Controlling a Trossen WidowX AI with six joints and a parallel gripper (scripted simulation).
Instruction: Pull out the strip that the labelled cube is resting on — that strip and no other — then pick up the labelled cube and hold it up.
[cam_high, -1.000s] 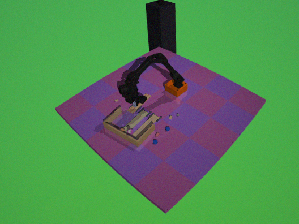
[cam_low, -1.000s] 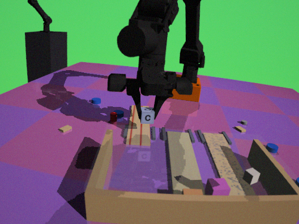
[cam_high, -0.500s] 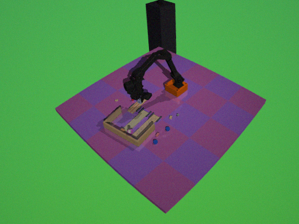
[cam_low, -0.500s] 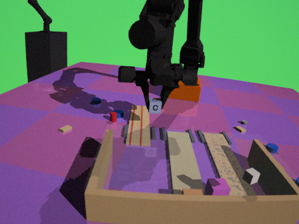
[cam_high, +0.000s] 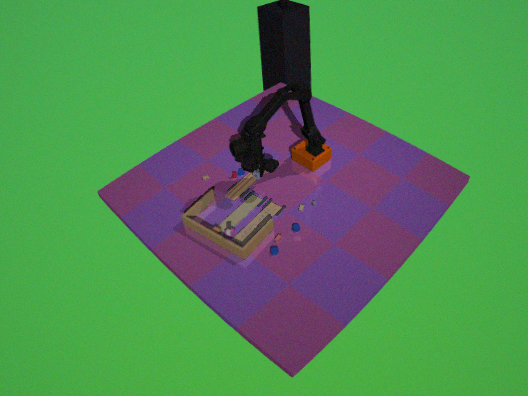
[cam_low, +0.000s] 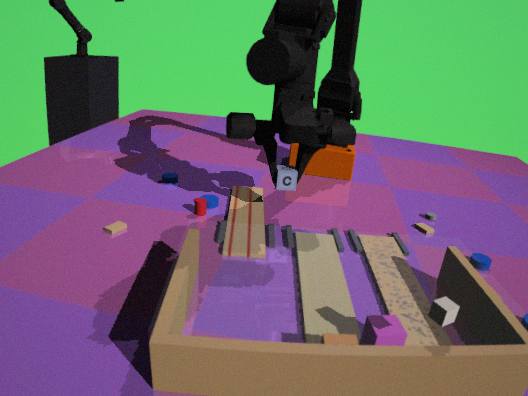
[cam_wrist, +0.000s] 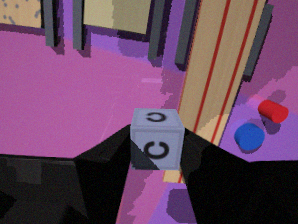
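The pale blue-grey cube marked C (cam_high: 256, 174) (cam_low: 286, 179) (cam_wrist: 157, 141) is between the fingers of my gripper (cam_low: 288, 176) (cam_wrist: 154, 130), which is shut on it. In the exterior view the cube hangs above the table, a little right of the striped strip's far end. The wooden strip with two red stripes (cam_high: 242, 186) (cam_low: 241, 225) (cam_wrist: 210, 65) lies between dark guides outside the tray's open side. The plain pale strip (cam_high: 243, 212) (cam_low: 322, 280) (cam_wrist: 117, 15) and the speckled strip (cam_low: 395, 285) (cam_wrist: 20, 11) reach from the tray out between their guides.
The wooden tray (cam_high: 215, 235) (cam_low: 325, 367) has walls on three sides. A magenta cube (cam_low: 385, 330), a white cube (cam_low: 444, 311) and an orange block (cam_low: 340, 339) are inside. A red cylinder (cam_low: 200, 206) (cam_wrist: 273, 111) and a blue disc (cam_low: 210, 201) (cam_wrist: 249, 137) lie beside the striped strip.
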